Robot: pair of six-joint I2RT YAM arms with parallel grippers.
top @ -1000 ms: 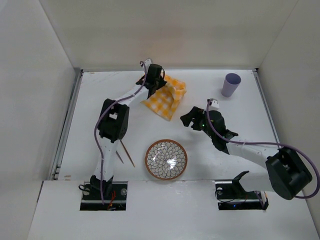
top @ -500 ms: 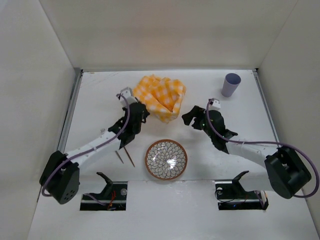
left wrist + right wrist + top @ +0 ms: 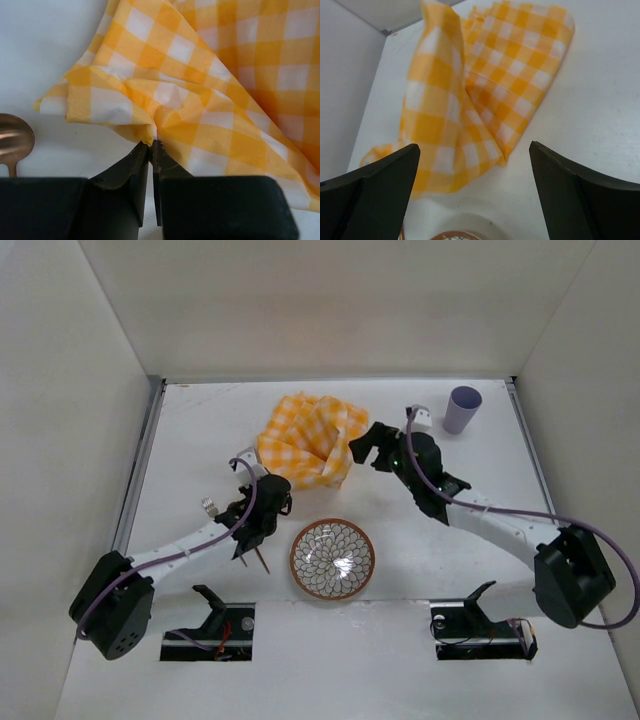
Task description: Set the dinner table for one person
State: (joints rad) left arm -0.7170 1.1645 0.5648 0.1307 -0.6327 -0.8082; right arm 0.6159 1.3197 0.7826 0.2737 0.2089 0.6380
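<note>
The white dinner table [image 3: 190, 440] carries a yellow-and-white checkered cloth [image 3: 310, 438], rumpled and partly spread at the far middle. A patterned plate with a brown rim [image 3: 332, 558] sits near the front. My left gripper [image 3: 275, 490] is shut on a near corner fold of the cloth [image 3: 150, 130]; in the left wrist view [image 3: 151, 144] the jaws pinch the fabric. My right gripper [image 3: 365, 445] is wide open and empty just right of the cloth. In the right wrist view [image 3: 474, 150] it hovers over the cloth's edge [image 3: 485, 100].
A purple cup [image 3: 463, 408] stands at the far right. Thin brown utensils [image 3: 258, 558] lie left of the plate under my left arm. A copper spoon bowl [image 3: 12, 142] shows left of the left jaws. Metal rails [image 3: 135, 490] edge the table.
My left arm has swung back from the far side toward the plate, pulling the cloth's corner nearer. My right gripper has moved farther and left, up to the cloth's right edge.
</note>
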